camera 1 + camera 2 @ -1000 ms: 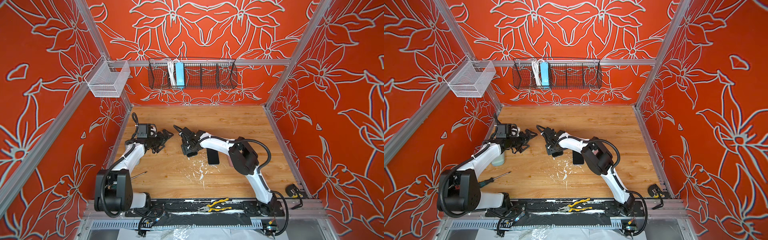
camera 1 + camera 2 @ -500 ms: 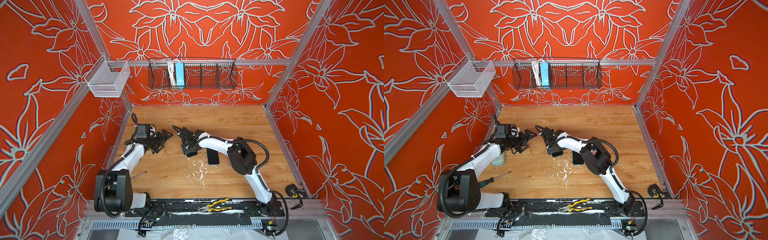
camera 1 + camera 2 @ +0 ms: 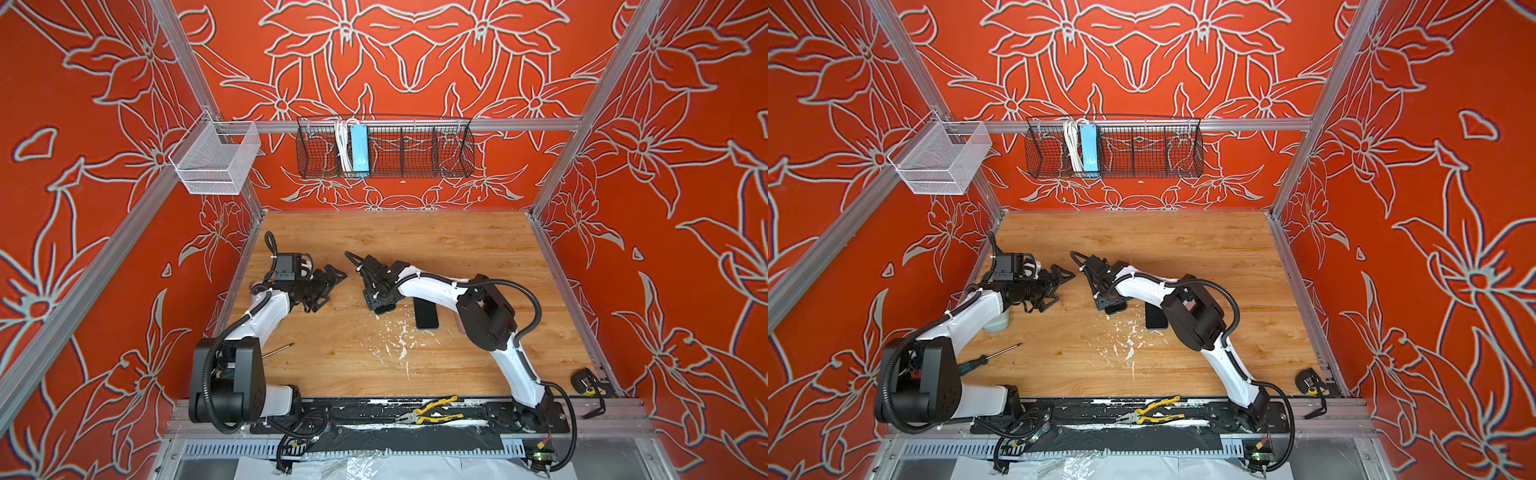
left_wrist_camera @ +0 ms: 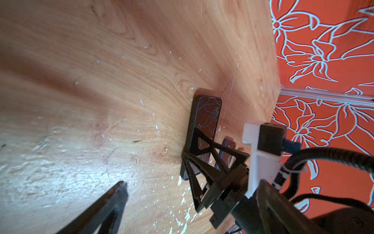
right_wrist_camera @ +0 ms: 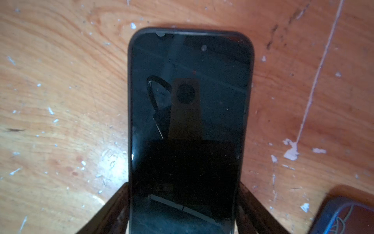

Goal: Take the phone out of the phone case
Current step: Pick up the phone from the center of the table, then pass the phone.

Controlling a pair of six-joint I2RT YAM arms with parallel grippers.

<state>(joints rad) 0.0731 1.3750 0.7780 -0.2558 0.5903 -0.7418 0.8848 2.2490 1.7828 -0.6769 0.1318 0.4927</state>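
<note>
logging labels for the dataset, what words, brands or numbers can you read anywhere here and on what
No text can be read.
phone: screen dark, only reflections.
blue power strip: no print shows.
tape measure: too small.
wrist label: blurred.

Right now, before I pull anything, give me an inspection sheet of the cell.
Surface: wooden table, scuffed, white flecks.
Job's things: phone flat, screen up, dark rim.
Clutter: second dark slab beside it; screwdriver; pliers on the front rail; tape measure.
Grippers: left gripper open, empty; right gripper closed on the phone's long edges.
Cables: black hoses loop along both arms.
Surroundings: orange floral walls; wire basket holding a white cord.
</note>
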